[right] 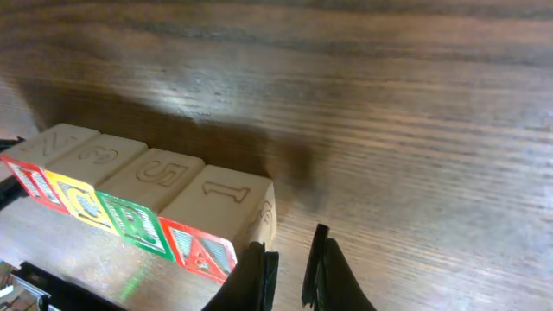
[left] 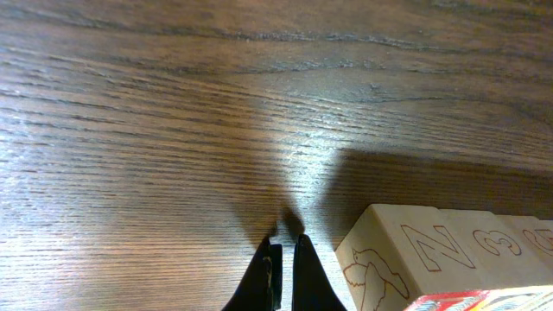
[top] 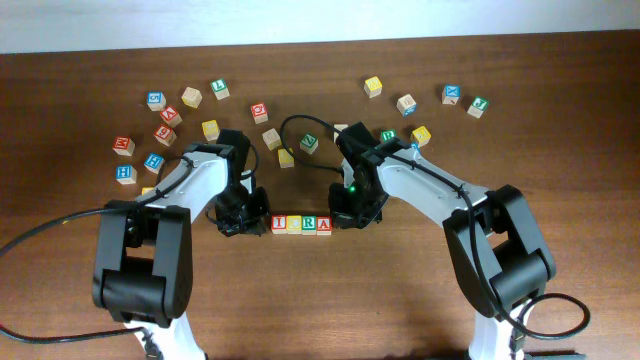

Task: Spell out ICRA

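Four letter blocks stand in a touching row on the wooden table: I (top: 280,224), C (top: 294,224), R (top: 309,224) and A (top: 324,224). In the right wrist view they read I (right: 34,177), C (right: 82,197), R (right: 130,218), A (right: 203,246). My left gripper (top: 243,222) rests low just left of the row, fingers (left: 285,246) shut and empty, with the end block (left: 406,259) to its right. My right gripper (top: 350,215) sits just right of the A block, fingers (right: 294,259) nearly together and empty, the left finger beside the A block.
Several loose letter blocks lie scattered across the back of the table, such as a yellow one (top: 373,86), a blue one (top: 156,100) and a green one (top: 309,144). The table's far edge (top: 320,45) runs along the top.
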### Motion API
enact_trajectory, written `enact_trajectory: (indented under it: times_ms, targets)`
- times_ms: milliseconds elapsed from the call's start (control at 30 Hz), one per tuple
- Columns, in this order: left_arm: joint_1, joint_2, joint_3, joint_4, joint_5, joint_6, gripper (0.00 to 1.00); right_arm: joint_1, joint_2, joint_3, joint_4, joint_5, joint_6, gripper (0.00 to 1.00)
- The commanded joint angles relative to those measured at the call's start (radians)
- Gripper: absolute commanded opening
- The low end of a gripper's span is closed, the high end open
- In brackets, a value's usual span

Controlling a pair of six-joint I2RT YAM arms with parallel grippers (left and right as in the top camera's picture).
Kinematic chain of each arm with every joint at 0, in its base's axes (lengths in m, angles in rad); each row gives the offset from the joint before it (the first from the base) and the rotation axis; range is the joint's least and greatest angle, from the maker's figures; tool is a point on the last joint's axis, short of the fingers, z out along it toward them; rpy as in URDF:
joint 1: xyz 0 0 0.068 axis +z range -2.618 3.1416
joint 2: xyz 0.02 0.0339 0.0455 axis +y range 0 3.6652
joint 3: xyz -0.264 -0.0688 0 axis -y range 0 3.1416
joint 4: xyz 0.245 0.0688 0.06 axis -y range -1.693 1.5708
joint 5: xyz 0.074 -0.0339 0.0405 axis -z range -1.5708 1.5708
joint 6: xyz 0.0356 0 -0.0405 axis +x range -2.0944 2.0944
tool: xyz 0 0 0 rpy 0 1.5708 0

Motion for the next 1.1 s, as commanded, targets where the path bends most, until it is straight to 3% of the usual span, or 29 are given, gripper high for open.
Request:
enact_trajectory:
  times_ms: [0, 167, 400, 600, 1067]
  targets:
    - [-0.002, 0.013, -0.016, 0.000, 0.008, 0.016, 0.00, -0.011, 0.000, -0.004, -0.046, 0.006, 0.004, 0.09]
    - [0.004, 0.013, -0.016, 0.003, 0.000, -0.002, 0.00, -0.018, 0.000, -0.004, -0.189, -0.064, -0.094, 0.10]
    - [0.076, 0.013, -0.016, -0.005, 0.000, -0.022, 0.00, 0.068, 0.000, -0.005, -0.110, -0.047, -0.018, 0.09]
    - [0.127, 0.013, -0.016, -0.006, 0.000, -0.021, 0.00, 0.142, 0.000, -0.005, -0.061, 0.153, 0.035, 0.09]
    - [0.127, 0.013, -0.016, -0.005, 0.000, -0.021, 0.00, 0.143, 0.000, -0.005, -0.023, 0.152, 0.054, 0.09]
